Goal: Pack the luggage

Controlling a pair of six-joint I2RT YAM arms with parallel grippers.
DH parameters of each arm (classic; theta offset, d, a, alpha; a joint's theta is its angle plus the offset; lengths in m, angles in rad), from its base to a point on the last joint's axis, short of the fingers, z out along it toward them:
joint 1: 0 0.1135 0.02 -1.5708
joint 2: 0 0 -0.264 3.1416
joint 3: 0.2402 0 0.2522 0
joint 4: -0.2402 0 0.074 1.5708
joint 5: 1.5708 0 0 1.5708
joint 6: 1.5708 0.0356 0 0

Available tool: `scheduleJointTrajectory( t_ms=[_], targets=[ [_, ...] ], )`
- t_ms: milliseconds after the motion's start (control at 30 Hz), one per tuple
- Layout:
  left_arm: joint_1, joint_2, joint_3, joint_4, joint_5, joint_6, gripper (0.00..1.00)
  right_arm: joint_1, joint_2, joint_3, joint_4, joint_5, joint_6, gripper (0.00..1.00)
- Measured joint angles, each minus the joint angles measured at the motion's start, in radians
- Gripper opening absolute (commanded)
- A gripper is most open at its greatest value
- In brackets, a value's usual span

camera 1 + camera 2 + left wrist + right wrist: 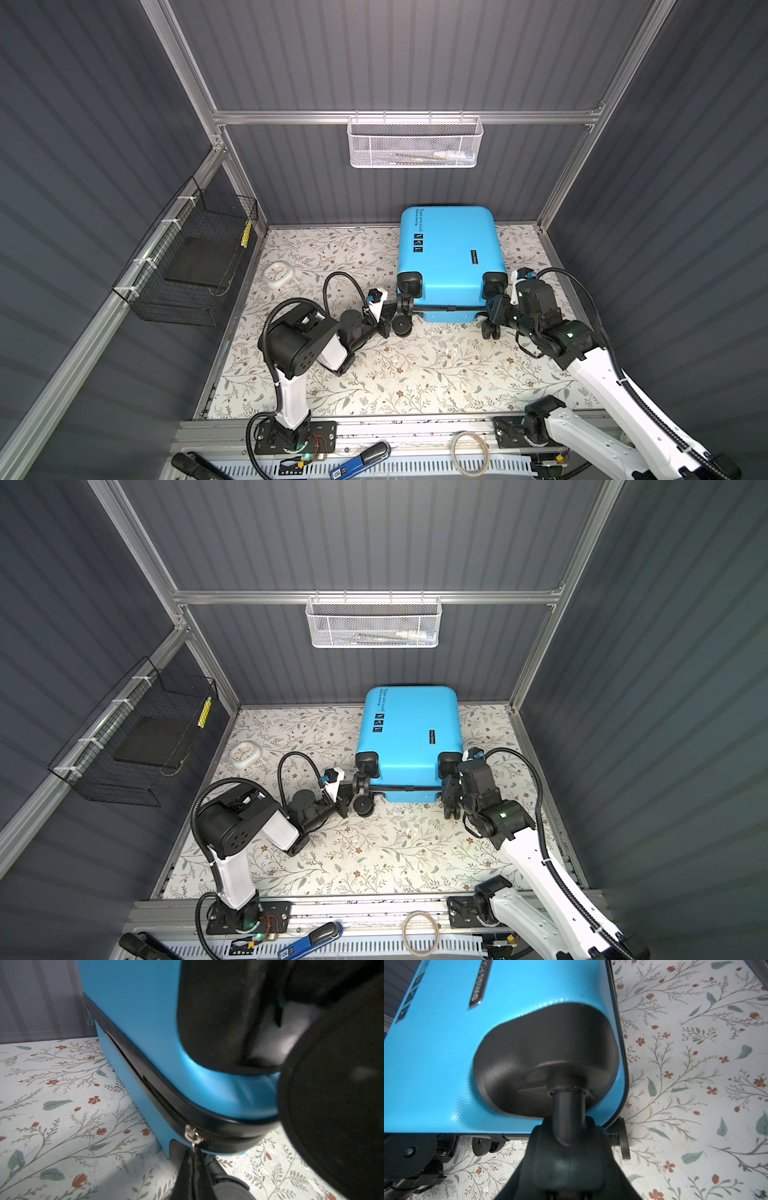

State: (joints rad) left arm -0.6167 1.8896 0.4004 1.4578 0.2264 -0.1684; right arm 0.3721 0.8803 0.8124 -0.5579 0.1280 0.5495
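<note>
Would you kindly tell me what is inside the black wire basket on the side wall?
A flat dark pad lies in the black wire basket, with a yellow strip at its far end. Anything beneath the pad is covered.

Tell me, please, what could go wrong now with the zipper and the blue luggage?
1. The left gripper pinches only the small zipper pull near a rounded corner of the luggage; it may slip out when pulled.
2. The right gripper grips one wheel stem; a caster may swivel, so the luggage could turn or slide.
</note>
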Motion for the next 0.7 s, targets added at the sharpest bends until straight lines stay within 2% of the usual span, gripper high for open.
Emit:
scheduleJointTrajectory(
  t_ms=[367, 567, 700],
  targets=[
    [0.000, -0.056, -0.053, -0.010, 0.023, 0.004, 0.00, -0.005, 0.037, 0.020, -0.021, 0.002, 0.000, 0.00],
    [-0.007, -0.116, -0.065, -0.082, 0.029, 0.043, 0.00, -0.005, 0.039, 0.020, -0.026, 0.002, 0.001, 0.00],
    [-0.044, -0.173, -0.064, -0.172, 0.023, 0.095, 0.00, -0.005, 0.039, 0.020, -0.027, 0.000, 0.005, 0.00]
  ],
)
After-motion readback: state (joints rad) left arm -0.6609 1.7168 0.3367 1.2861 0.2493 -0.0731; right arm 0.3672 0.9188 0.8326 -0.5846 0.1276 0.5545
